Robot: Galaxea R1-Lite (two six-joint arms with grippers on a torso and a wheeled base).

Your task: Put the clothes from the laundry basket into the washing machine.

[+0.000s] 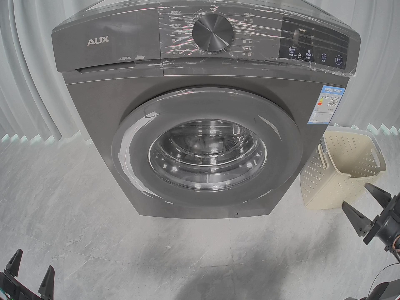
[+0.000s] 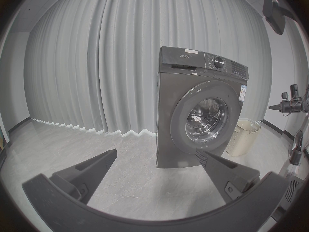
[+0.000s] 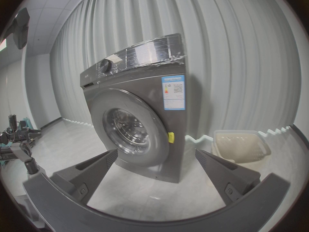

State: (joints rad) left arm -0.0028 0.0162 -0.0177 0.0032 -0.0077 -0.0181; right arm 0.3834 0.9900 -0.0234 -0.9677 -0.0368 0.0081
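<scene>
Floor [image 1: 166, 246]: grey marbled tile, glossy, running to a pale pleated curtain [image 1: 25, 63] that covers the wall behind. Ceiling panels show in the wrist views.

Washer [image 1: 104, 101]: grey front-loader standing on the floor, back to the curtain. Round door [image 1: 137, 146] shut. Glass [image 1: 207, 155] shows the steel drum and pale shapes; cannot tell clothes from reflections. Control panel with dial [image 1: 212, 32] wrapped in clear film.

Basket [image 1: 333, 188]: cream, perforated, on the floor just beside the washer's right front corner, tilted slightly; its inner wall is visible.

Left hand [image 1: 34, 260]: low, well in front of the washer, fingers wide apart, holding nothing.

Right hand [image 1: 355, 195]: near the basket's front, fingers wide apart, holding nothing.
</scene>
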